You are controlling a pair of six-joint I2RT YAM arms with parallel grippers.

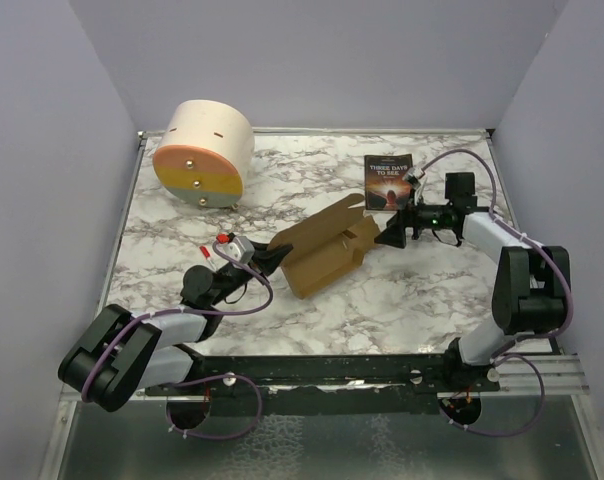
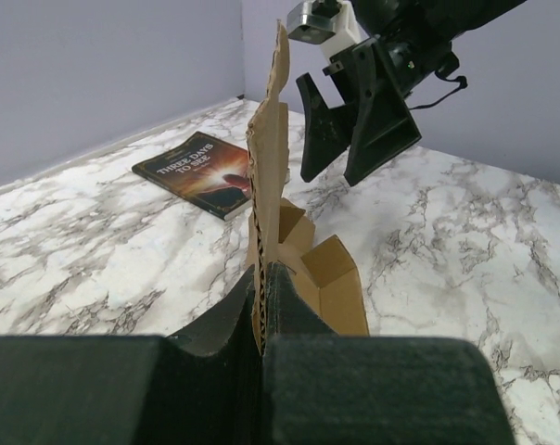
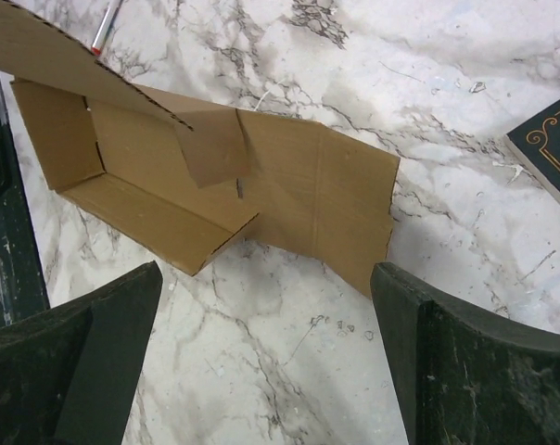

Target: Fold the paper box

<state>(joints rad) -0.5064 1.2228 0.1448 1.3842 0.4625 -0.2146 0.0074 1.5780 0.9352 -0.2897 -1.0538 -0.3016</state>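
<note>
The paper box (image 1: 327, 245) is brown cardboard, partly folded, lying mid-table with one end open and a flap standing up. My left gripper (image 1: 275, 255) is at its left end. In the left wrist view that gripper (image 2: 261, 278) is shut on the edge of an upright cardboard panel (image 2: 271, 176). My right gripper (image 1: 390, 235) is just right of the box and apart from it. In the right wrist view it (image 3: 266, 273) stands open over bare marble. The box's flat flap (image 3: 336, 199) and open tray (image 3: 141, 176) lie just beyond its fingertips.
A dark paperback book (image 1: 387, 180) lies behind the right gripper, close to the box's far corner. A big cream cylinder with an orange-yellow face (image 1: 202, 152) stands at the back left. Purple walls enclose the marble table (image 1: 382, 300) on three sides.
</note>
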